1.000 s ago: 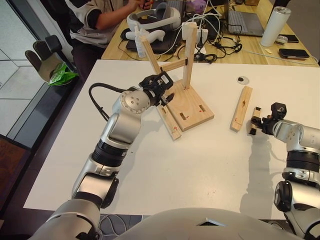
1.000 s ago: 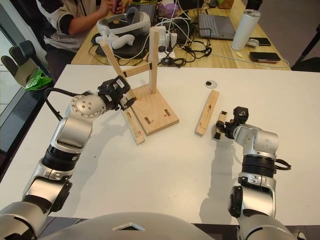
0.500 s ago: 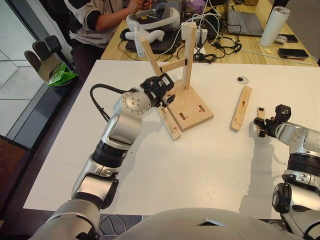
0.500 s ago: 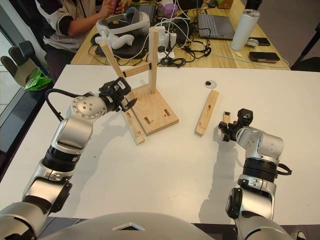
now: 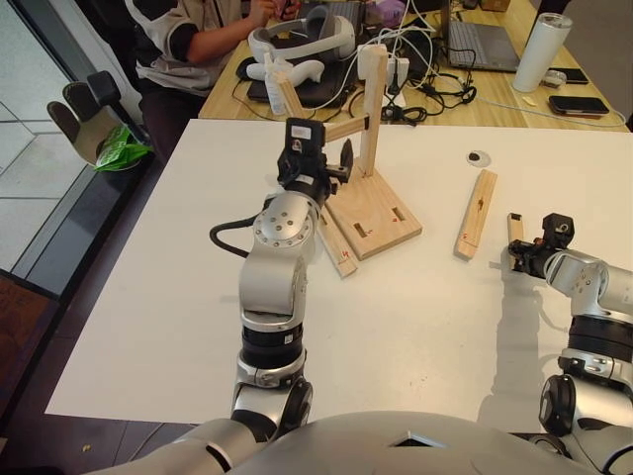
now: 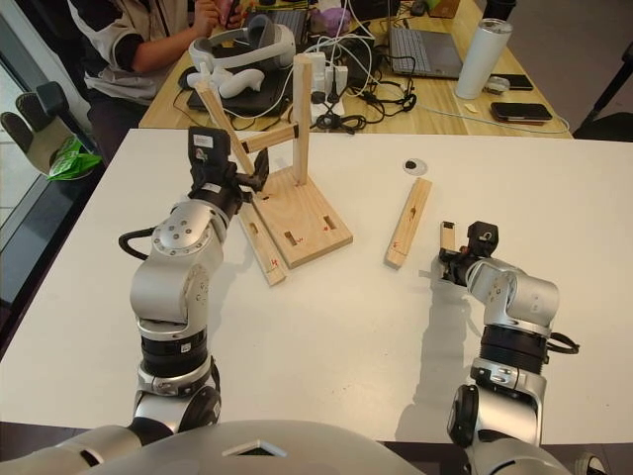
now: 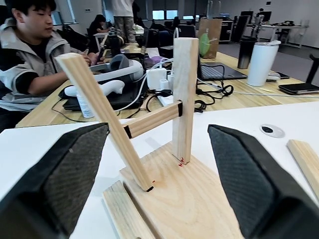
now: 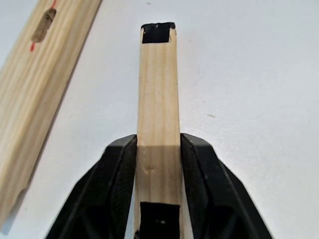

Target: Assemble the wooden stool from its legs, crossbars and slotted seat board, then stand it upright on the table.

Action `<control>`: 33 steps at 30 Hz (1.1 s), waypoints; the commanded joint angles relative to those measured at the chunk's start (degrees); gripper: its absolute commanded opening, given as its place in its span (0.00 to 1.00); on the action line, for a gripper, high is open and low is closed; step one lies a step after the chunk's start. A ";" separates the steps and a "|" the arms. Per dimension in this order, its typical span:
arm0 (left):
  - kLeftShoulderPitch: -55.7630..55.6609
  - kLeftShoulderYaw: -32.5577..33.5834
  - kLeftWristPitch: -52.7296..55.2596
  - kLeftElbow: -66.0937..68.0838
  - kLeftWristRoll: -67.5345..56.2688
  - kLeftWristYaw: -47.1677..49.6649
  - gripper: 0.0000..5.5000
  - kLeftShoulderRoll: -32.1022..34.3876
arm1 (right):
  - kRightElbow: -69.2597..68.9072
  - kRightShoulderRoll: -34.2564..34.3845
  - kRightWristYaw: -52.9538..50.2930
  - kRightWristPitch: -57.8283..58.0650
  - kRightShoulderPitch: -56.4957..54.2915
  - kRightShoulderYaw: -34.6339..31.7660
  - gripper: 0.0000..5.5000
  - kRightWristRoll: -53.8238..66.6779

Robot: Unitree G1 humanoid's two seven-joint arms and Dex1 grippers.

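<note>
The left gripper [image 5: 318, 170] hovers over the white table [image 5: 396, 336], its fingers [image 7: 65, 174] spread wide and holding nothing, facing the half-built stool. Just beyond it a tilted leg [image 7: 107, 119] leans out of the slotted seat board [image 5: 381, 213], which lies flat on the table. A loose leg [image 5: 336, 249] lies against the board's left edge. A crossbar [image 7: 152, 119] joins the tilted leg to an upright leg [image 5: 372, 109] standing in the board. Further right, apart from the board, a second loose leg [image 5: 478, 213] lies flat, with a small round disc [image 5: 480, 156] beyond it. At the far right the right gripper [image 8: 158, 144] is clamped narrowly around a short crossbar [image 8: 158, 99], which lies just beside the second loose leg.
</note>
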 commanded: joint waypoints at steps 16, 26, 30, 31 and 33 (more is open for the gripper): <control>-22.75 18.50 9.62 12.59 -37.23 -17.05 0.67 4.19 | -18.17 7.00 9.48 -28.10 -9.64 13.30 0.24 4.78; -16.57 7.86 13.78 6.93 -42.32 -18.10 0.67 11.83 | -24.21 11.31 10.97 -28.82 -6.10 20.98 0.24 5.43; -12.58 5.53 11.63 6.04 -39.50 -16.97 0.67 15.61 | -26.31 14.08 5.90 -30.60 -4.72 20.54 0.24 3.47; -11.88 5.77 11.60 5.76 -39.42 -16.63 0.67 15.99 | -27.09 14.40 5.18 -30.67 -4.16 20.76 0.24 3.26; -11.25 6.25 11.48 5.46 -39.58 -16.31 0.67 16.51 | -28.67 14.55 4.82 -30.88 -3.13 21.73 0.24 2.92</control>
